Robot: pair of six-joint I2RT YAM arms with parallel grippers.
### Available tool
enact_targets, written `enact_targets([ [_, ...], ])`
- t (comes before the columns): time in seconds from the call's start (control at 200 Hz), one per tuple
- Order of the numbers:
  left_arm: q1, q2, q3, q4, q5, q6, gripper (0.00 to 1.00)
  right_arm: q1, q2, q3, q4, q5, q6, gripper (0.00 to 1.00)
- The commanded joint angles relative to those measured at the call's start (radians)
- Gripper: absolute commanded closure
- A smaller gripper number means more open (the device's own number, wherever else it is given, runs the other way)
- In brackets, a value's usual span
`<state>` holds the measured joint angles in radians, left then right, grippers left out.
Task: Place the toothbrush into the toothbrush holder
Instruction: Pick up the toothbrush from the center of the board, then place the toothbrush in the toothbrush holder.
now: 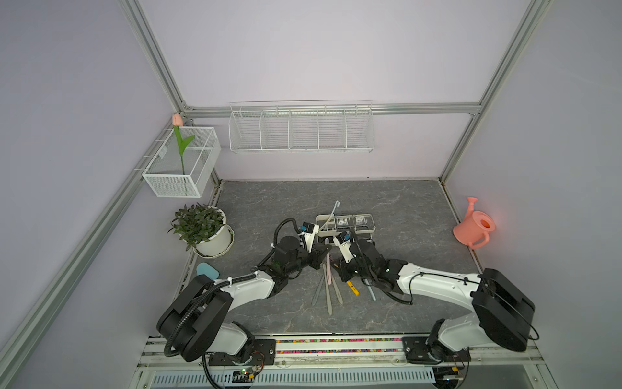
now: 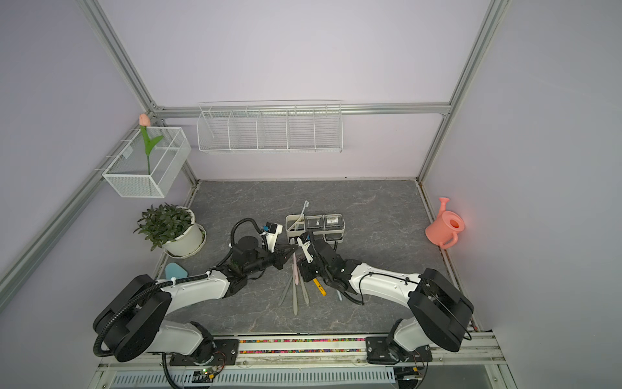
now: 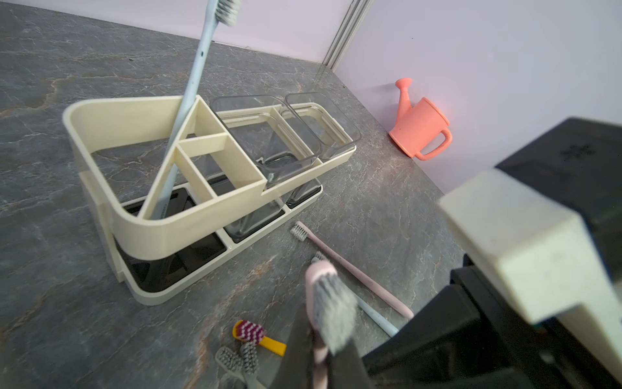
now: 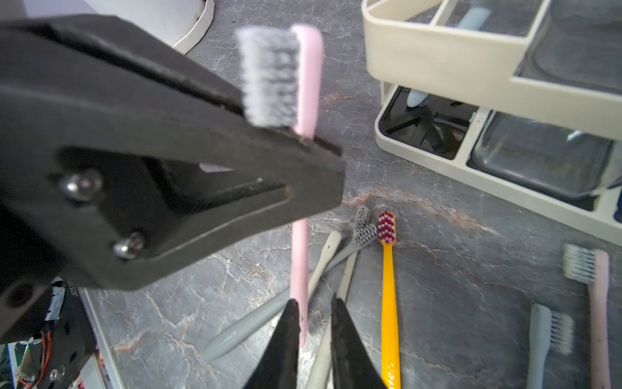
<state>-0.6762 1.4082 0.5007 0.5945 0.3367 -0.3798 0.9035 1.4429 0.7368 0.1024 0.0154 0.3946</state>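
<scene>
Just in front of the toothbrush holder (image 3: 161, 232), above a loose pile of brushes on the grey marbled desk (image 1: 404, 202), the pink toothbrush (image 4: 299, 256) hangs between the two arms. The left gripper (image 4: 319, 141) has its fingers (image 4: 235, 168) pressed together on the brush's neck, right below the grey-white bristles. The bristle end points toward the holder and the handle end toward the front of the desk, as both top views show (image 1: 328, 269). The right gripper (image 4: 314, 303) sits at the handle's lower end. Its fingers (image 4: 289, 336) stand a little apart, and the pink handle runs just beside one of them without being pinched.

The holder is cream-white, with a divided end compartment and two clear cups (image 3: 266, 134) in the other two. A light-blue toothbrush (image 3: 192, 84) already leans in the end compartment, bristles up.

Under the raised brush, on the desk, lie a yellow toothbrush (image 4: 388, 286) with red-and-white bristles, a grey one (image 4: 255, 323) and a cream one (image 4: 328, 246), their handles crossing. Closer to the holder lie a second pink brush (image 3: 353, 272) and a pale blue one (image 4: 538, 336), side by side
</scene>
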Motion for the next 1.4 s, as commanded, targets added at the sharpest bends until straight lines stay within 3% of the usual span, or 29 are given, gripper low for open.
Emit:
enact_targets([
  [0.0, 0.0, -0.025, 0.019, -0.01, -0.019, 0.019, 1.0, -0.006, -0.055, -0.036, 0.018, 0.035, -0.006, 0.72],
  [0.13, 0.0, -0.028, 0.018, -0.013, -0.022, 0.028, 1.0, -0.008, -0.104, -0.095, 0.054, 0.055, -0.017, 0.55],
  [0.245, 0.0, -0.031, 0.018, -0.013, -0.023, 0.027, 1.0, -0.013, -0.141, -0.118, 0.031, 0.085, -0.021, 0.33],
  [0.415, 0.0, -0.029, 0.018, -0.013, -0.023, 0.03, 1.0, -0.027, -0.199, -0.144, -0.015, 0.132, -0.034, 0.14],
  [0.595, 0.0, -0.03, 0.017, -0.016, -0.029, 0.034, 1.0, -0.05, -0.28, -0.174, -0.057, 0.192, -0.055, 0.0],
  [0.705, 0.001, -0.031, 0.018, -0.015, -0.029, 0.036, 1.0, -0.064, -0.35, -0.194, -0.095, 0.259, -0.061, 0.11],
  [1.165, 0.0, -0.12, 0.017, -0.042, -0.052, 0.035, 1.0, -0.199, -0.555, -0.302, -0.158, 0.44, -0.067, 0.11],
  [1.394, 0.0, -0.184, 0.135, -0.169, -0.112, 0.064, 1.0, -0.292, -0.582, -0.312, -0.185, 0.478, -0.076, 0.11],
])
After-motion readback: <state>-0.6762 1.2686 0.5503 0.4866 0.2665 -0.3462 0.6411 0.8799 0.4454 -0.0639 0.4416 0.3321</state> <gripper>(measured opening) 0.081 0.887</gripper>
